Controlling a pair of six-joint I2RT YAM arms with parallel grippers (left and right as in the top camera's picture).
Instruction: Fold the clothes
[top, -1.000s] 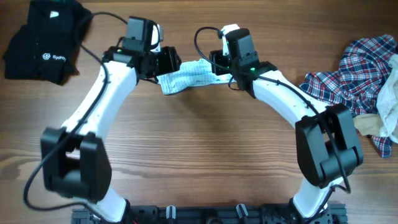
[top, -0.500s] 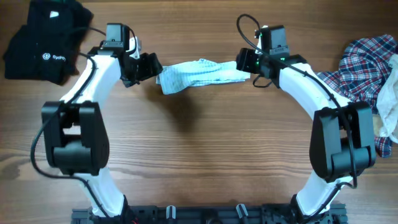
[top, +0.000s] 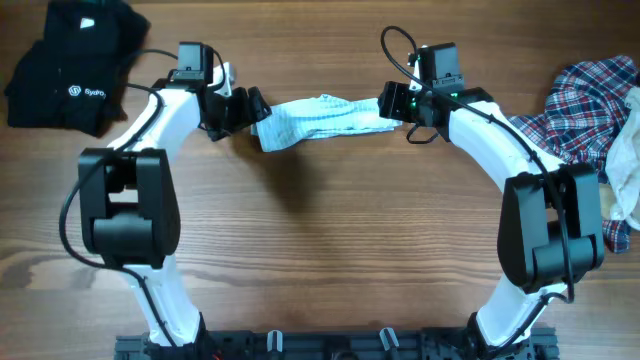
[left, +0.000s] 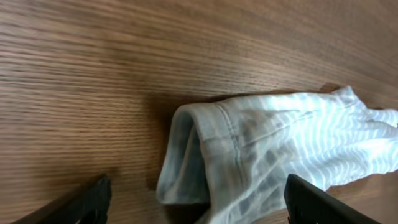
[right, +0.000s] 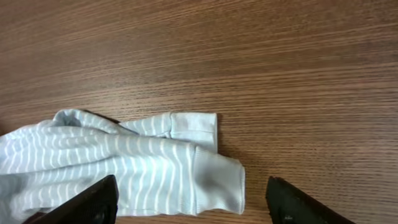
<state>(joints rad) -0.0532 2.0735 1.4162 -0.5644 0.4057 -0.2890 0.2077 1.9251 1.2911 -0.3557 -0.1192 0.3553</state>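
A small pale-blue striped garment (top: 325, 118) lies stretched left to right on the wooden table at the back centre. My left gripper (top: 250, 108) sits at its left end and my right gripper (top: 392, 103) at its right end. In the left wrist view the jaws of the left gripper (left: 198, 202) stand wide, and the folded hem of the garment (left: 280, 143) lies loose between the fingers (left: 87, 202). The right gripper (right: 189, 202) is open as well. The garment's cuff end (right: 211, 177) rests flat on the wood between its fingers (right: 305, 202).
A black logo garment (top: 75, 65) is bunched at the back left corner. A red-blue-white plaid shirt (top: 575, 110) is heaped at the right edge, with a beige piece (top: 592, 203) beside it.
The arms have swung apart, and the striped garment still lies in a long strip. Both sets of jaws have widened.
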